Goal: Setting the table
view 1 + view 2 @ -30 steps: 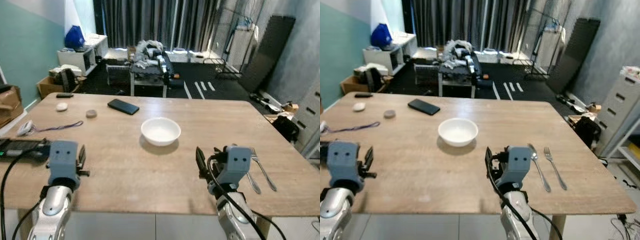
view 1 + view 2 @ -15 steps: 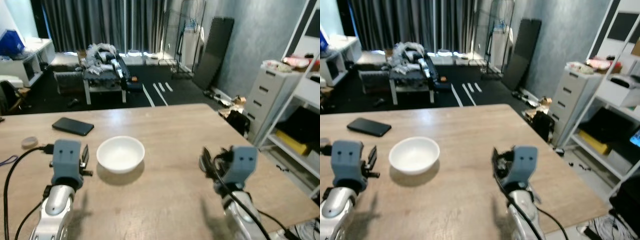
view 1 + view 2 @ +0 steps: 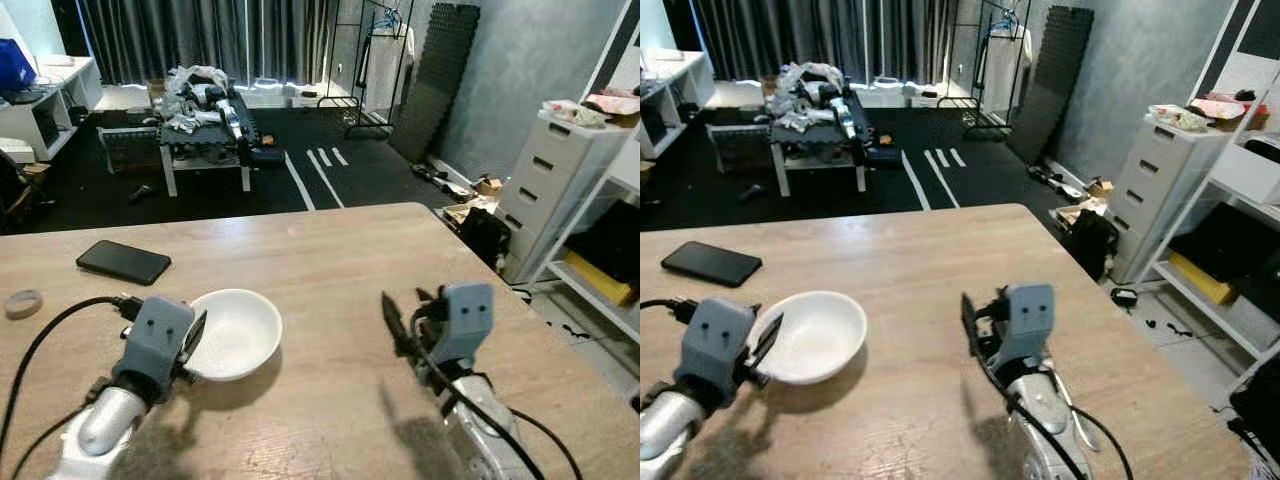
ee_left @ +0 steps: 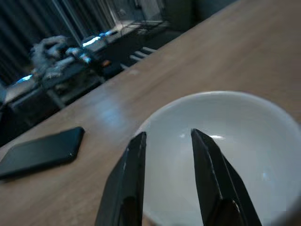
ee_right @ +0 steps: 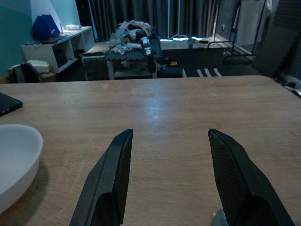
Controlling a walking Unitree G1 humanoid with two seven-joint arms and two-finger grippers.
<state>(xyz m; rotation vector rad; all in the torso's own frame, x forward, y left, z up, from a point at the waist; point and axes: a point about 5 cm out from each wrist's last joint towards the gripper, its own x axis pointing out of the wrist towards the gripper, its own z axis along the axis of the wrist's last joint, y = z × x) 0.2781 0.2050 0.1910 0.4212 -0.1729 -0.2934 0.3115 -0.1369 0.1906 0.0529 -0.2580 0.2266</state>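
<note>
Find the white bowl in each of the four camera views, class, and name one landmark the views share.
Left eye view: white bowl low and left of centre, at the left hand.
Right eye view: low on the left.
Left wrist view: large, behind the two black fingers.
Right wrist view: cut by the edge, lower left corner.
Shared landmark: the wooden table; the black phone also lies beyond the bowl.
</note>
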